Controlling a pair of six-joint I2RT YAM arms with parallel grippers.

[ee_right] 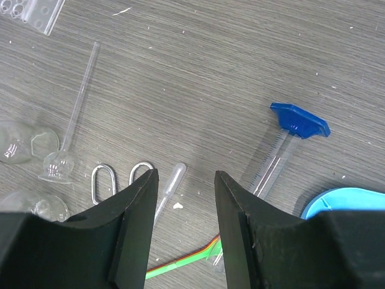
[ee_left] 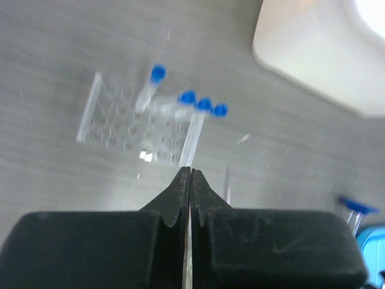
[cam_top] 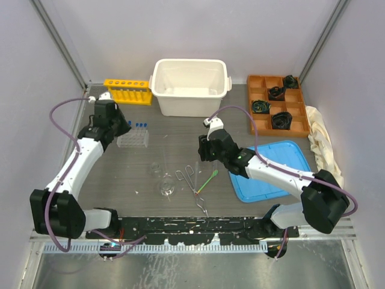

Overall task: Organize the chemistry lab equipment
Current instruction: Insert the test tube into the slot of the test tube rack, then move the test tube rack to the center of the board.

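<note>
**Cylinder lies off to one side of my right jaws**

My right gripper [ee_right: 184, 174] hangs over the grey table [ee_right: 198, 60] with its jaws part-way open and nothing between them. The clear measuring cylinder with the blue base [ee_right: 278, 147] lies flat on the table. It is not between my fingers but past the one on the right of the wrist view, near the blue plastic tray [ee_right: 349, 205]. Its long axis runs on a slant, with the blue base farther from me and the other end meeting the edge of that finger in the view. I judge that a grasp needs a sideways shift and a turn of the wrist so the jaws cross the tube. This arm is the nearer one. My left gripper [ee_left: 190, 171] is pressed shut on nothing, above the clear plastic rack [ee_left: 129, 123], where blue-capped test tubes [ee_left: 203, 104] stand ahead of its tips.
</note>
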